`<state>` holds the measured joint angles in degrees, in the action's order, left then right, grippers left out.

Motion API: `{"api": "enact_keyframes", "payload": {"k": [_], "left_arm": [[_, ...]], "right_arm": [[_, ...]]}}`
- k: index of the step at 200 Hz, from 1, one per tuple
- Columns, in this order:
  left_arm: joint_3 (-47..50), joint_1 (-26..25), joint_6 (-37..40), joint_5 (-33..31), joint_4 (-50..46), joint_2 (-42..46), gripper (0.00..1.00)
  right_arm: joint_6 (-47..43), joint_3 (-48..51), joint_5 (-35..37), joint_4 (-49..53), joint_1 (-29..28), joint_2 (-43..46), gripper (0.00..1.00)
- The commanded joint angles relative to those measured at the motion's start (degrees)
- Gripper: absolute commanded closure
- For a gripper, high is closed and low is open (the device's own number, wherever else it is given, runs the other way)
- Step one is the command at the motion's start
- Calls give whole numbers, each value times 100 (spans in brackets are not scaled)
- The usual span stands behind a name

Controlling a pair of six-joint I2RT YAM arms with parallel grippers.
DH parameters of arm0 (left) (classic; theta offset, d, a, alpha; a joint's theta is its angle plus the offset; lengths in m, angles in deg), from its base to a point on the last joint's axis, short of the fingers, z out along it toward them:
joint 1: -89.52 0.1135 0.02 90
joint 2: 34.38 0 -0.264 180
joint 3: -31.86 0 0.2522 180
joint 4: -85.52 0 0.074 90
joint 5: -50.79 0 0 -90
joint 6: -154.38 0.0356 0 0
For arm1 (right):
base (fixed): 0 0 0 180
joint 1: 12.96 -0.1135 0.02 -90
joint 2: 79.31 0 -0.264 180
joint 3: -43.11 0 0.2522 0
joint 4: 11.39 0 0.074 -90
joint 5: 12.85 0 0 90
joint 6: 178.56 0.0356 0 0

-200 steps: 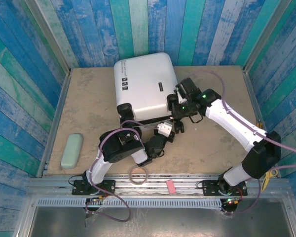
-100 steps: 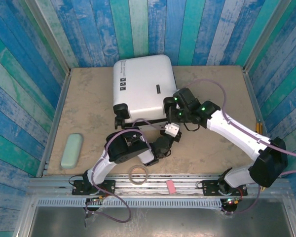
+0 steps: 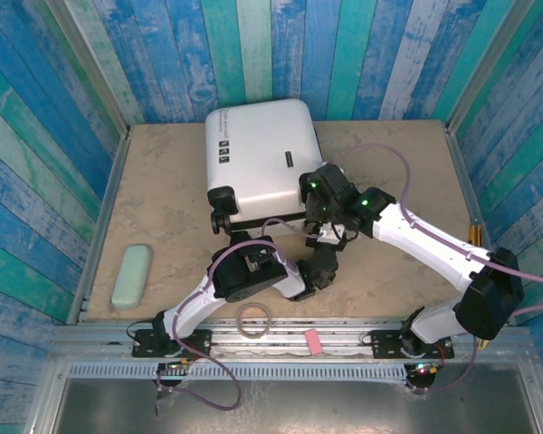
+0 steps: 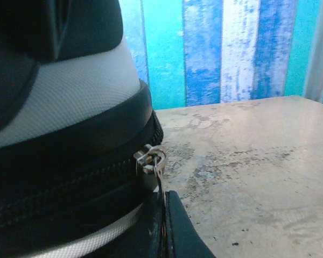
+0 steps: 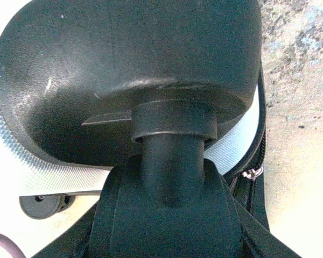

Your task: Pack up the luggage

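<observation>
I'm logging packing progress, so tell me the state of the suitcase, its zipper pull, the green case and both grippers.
luggage: shut, lying flat on the table.
zipper pull: hanging from the slider at a corner, pinched.
left gripper: shut on the zipper pull.
right gripper: against a near corner of the luggage; open or shut unclear.
green case: closed.
</observation>
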<state>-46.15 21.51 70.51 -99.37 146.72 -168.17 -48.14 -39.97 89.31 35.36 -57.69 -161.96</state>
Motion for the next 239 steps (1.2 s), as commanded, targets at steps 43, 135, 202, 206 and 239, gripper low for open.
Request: {"api": "enact_keyframes", "payload": {"k": [43, 135, 202, 206, 239], "left_arm": [[-161, -257, 76, 744, -722, 137, 42], [952, -861, -733, 299, -2888, 2355, 7], [839, -1053, -1322, 211, -6085, 4824, 5], [794, -1051, -1485, 154, -6406, 5012, 4], [48, -582, -2889, 972, -9162, 6013, 1]], "right_arm": [[-186, 16, -1178, -876, -844, 419, 66], [-1726, 256, -1555, -440, 685, 1916, 26], [-3659, 1098, -1247, -866, 2047, 2992, 27], [-3794, 1277, -1291, -967, 2079, 3071, 27], [-4117, 2735, -2218, -2240, 2100, 3686, 27]]}}
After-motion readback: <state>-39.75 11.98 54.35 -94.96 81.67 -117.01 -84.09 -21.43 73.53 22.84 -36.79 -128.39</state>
